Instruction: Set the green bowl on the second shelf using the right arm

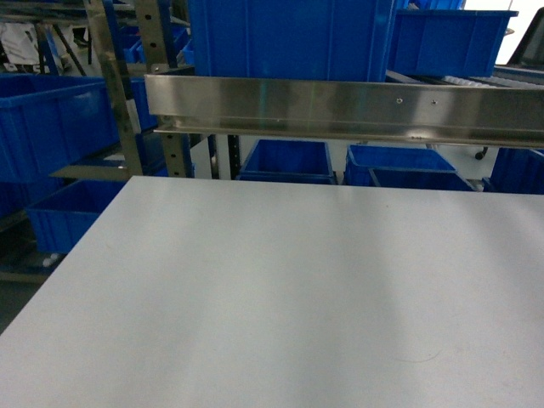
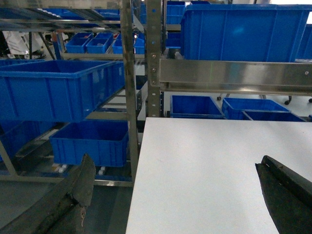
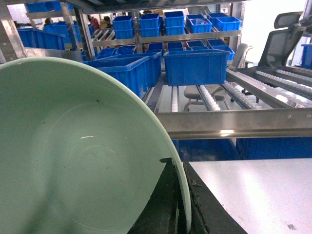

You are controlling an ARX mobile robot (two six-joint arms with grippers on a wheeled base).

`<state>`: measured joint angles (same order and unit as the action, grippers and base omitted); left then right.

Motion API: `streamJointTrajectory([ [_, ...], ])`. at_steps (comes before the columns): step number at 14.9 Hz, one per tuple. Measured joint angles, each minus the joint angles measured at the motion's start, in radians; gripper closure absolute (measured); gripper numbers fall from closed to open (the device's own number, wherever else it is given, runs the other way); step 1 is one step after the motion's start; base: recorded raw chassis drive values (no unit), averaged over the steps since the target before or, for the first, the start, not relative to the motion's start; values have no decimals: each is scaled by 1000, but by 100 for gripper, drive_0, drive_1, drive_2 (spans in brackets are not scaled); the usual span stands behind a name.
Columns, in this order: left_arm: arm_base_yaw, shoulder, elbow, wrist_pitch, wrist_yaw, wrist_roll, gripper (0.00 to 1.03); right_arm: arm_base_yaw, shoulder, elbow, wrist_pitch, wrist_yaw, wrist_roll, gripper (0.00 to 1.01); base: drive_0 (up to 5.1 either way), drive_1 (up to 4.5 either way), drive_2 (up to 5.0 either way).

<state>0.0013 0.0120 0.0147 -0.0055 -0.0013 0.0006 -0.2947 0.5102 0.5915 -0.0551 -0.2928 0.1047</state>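
The pale mint-green bowl fills the left of the right wrist view, tilted so that its inside faces the camera. My right gripper is shut on the bowl's rim, with one black finger inside the bowl and the other outside. It hangs over the white table, short of a steel shelf rail. My left gripper is open, with nothing between its fingers, at the table's left edge. Neither gripper nor the bowl shows in the head view.
A steel shelf rail crosses the head view above the far edge of the white table. Blue totes sit on the rack above and behind it. More totes fill a rack to the left, and roller tracks lie to the right.
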Motion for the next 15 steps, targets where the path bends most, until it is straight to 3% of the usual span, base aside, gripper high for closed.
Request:
streamJointTrajectory([
  [15, -2, 0, 0, 2, 1, 0, 5, 0, -2, 0, 3, 0, 0, 99, -509, 236, 236],
])
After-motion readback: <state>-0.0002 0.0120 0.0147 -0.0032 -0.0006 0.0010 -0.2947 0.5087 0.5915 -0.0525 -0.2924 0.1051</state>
